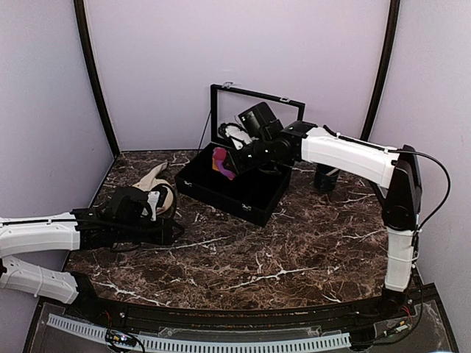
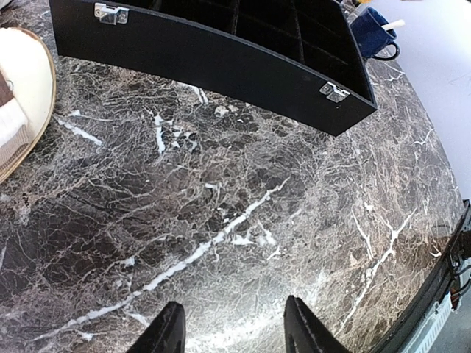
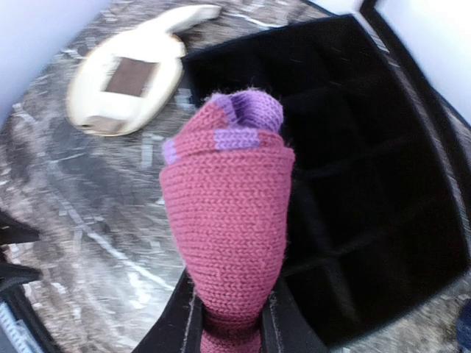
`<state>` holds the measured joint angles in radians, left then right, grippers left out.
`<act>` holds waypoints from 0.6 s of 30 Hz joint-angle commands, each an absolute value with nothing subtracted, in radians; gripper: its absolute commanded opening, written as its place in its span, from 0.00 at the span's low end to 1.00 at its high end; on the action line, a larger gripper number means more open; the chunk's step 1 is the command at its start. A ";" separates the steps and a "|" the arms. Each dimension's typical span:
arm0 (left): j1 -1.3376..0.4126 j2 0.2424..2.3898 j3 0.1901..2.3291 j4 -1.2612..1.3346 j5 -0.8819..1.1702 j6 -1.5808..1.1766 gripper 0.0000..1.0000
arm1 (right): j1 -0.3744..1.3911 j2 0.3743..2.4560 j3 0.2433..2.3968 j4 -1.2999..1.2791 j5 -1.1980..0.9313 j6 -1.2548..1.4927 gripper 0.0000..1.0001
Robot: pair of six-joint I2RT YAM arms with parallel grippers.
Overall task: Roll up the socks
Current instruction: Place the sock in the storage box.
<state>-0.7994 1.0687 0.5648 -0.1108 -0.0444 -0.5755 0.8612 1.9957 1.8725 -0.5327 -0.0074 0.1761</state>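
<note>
A rolled magenta-pink sock (image 3: 228, 213) with a purple stripe at its top end stands between the fingers of my right gripper (image 3: 229, 323), which is shut on it. In the top view that gripper (image 1: 234, 159) holds the pink sock (image 1: 222, 163) over the left part of the black divided box (image 1: 235, 193). The cream-beige sock (image 1: 152, 179) with a brown band (image 3: 131, 76) lies on the round beige plate (image 1: 171, 197), its end trailing off the far side. My left gripper (image 2: 235, 323) hovers open over bare marble, just right of the plate (image 2: 43, 88), with nothing between its fingers.
The black box (image 2: 221, 62) has metal latches on its front wall and its lid (image 1: 257, 110) stands upright behind it. A dark blue mug (image 2: 374, 33) sits to the right of the box. Purple walls enclose the marble table (image 1: 294, 250).
</note>
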 commanded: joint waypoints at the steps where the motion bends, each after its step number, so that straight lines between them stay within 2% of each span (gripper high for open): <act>1: -0.798 1.037 0.559 -0.150 -0.072 -0.561 0.48 | 0.810 2.006 1.886 -0.598 0.163 0.109 0.00; 9: -0.798 1.033 0.581 -0.184 -0.113 -0.579 0.48 | 0.770 1.986 1.783 -0.614 0.284 0.004 0.00; 18: -0.798 1.048 0.575 -0.167 -0.106 -0.606 0.47 | 0.769 1.975 1.625 -0.590 0.242 0.013 0.00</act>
<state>-0.7994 1.0523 0.5659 -0.1596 -0.0921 -0.5911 0.7673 1.9965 1.6821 -0.6067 0.2508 0.0147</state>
